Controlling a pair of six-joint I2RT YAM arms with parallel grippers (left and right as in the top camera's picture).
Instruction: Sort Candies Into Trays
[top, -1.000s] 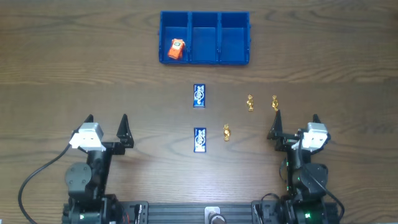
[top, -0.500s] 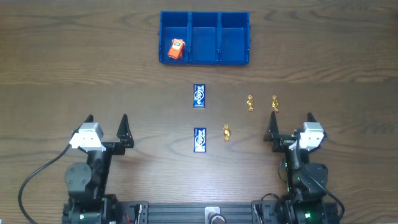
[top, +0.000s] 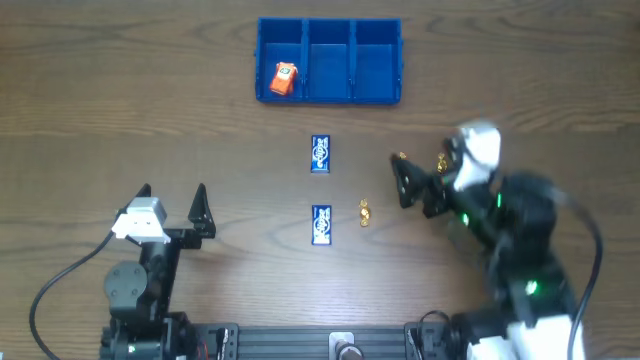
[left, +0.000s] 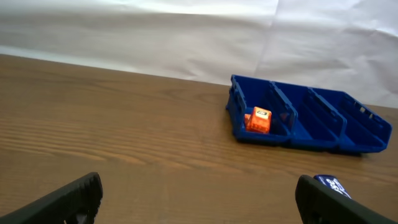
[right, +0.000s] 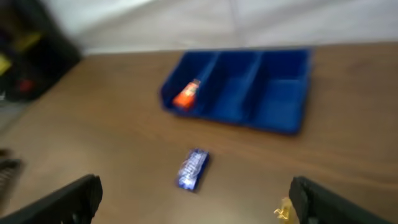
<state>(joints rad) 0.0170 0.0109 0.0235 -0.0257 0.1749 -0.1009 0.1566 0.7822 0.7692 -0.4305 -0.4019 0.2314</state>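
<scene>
**Right gripper (top: 417, 192), fingers spread wide and empty, hangs by the small gold-wrapped candies (top: 365, 212) right of the wooden tabletop's (top: 120, 110) middle.**
Best to choose one candy and straddle it squarely, clear of its neighbours. The top view lays out both blue-wrapped candy bars (top: 320, 154) and the blue three-bin plastic tray (top: 330, 99) at the far edge, an orange wrapped candy (top: 284, 78) in its left bin. The right wrist view sets a gold one just beside a finger. Left gripper (top: 172, 200) rests open near the front edge.

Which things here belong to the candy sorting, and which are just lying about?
Part of the job: blue tray; orange candy in its end compartment; two blue bars; gold candies.
Just there: wooden table; white backdrop.
</scene>
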